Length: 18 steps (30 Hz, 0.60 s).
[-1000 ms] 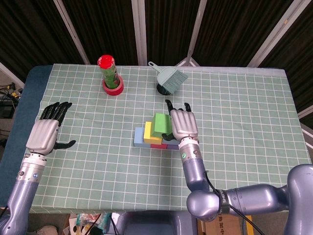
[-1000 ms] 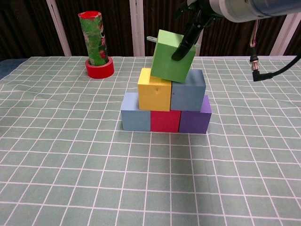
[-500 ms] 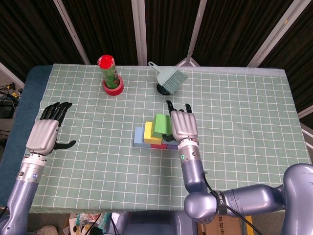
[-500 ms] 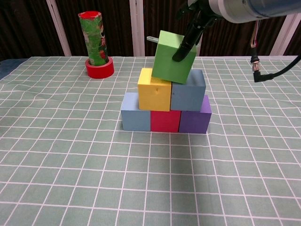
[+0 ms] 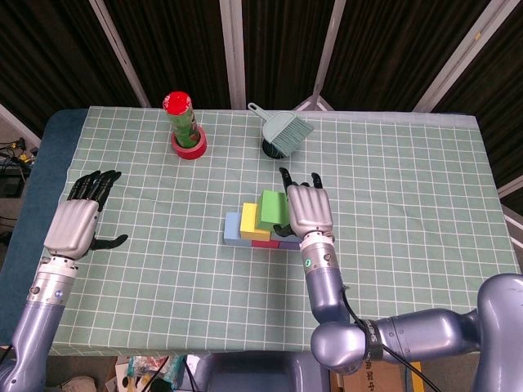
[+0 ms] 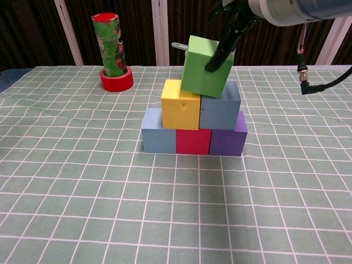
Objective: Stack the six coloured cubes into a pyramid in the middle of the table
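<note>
Right hand (image 5: 306,211) pinching green cube (image 6: 207,67) from its right side, one dark finger (image 6: 223,47) lying down its front face, opposing contact hidden behind the block. Holding it tilted, low corner at or just above the top of the grey-blue cube (image 6: 220,108); contact not clear from the chest view. Sitting under those: light blue cube (image 6: 158,137), red cube (image 6: 193,141), purple cube (image 6: 228,141), touching in a row mid-table. Top block being the only one left to seat.

Judging the cubes as light, rigid, likely foam or painted wood, smooth-faced so somewhat slippery under hard fingertips. Not fragile, but stack easily nudged. Gripping best on two opposite side faces, high up, leaving the bottom face free for levelling and setting down flat across both middle blocks.

Left hand (image 5: 76,221) hovering over the table's left edge, fingers spread, holding nothing.
</note>
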Motion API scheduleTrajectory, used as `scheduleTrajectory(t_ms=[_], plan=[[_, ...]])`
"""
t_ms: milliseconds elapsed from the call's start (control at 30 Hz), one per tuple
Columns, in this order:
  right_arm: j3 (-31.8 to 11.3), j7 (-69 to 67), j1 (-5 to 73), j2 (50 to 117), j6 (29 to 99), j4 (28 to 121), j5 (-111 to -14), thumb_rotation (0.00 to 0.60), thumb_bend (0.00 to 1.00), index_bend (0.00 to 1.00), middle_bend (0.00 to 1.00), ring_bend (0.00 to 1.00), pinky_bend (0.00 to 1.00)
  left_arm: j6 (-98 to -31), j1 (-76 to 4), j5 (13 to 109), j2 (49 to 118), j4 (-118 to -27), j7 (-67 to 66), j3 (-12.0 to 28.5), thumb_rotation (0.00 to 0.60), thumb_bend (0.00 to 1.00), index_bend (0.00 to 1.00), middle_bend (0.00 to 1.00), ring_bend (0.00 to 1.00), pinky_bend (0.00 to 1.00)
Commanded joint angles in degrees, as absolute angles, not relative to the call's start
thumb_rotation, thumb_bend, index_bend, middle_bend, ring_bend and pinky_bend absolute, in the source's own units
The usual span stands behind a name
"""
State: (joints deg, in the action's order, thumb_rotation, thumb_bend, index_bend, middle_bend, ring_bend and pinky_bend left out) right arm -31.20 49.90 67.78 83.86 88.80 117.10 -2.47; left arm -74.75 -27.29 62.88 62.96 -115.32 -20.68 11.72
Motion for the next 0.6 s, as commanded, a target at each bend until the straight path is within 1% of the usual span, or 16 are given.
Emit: scheduleTrajectory(t_ms=[33,600], plan=[[-31.16,49.91,67.74,83.96,88.70,117.03,-2.48,0.600,0.32,0.00,0.47,0.30,0.00,-74.77,-27.28,62.90,62.95,-115.32,-20.67,11.74,0.600,0.17,0.00,0.05,0.00,0.00],[-30.96,49.86,67.33,84.39,88.25,116.49,-2.93,0.600,0.32,0.00,0.47,0.30,0.00,-74.72,-27.22,62.98,63.01,-115.42,-20.60,11.68,0.600,0.17,0.00,0.05,0.00,0.00]])
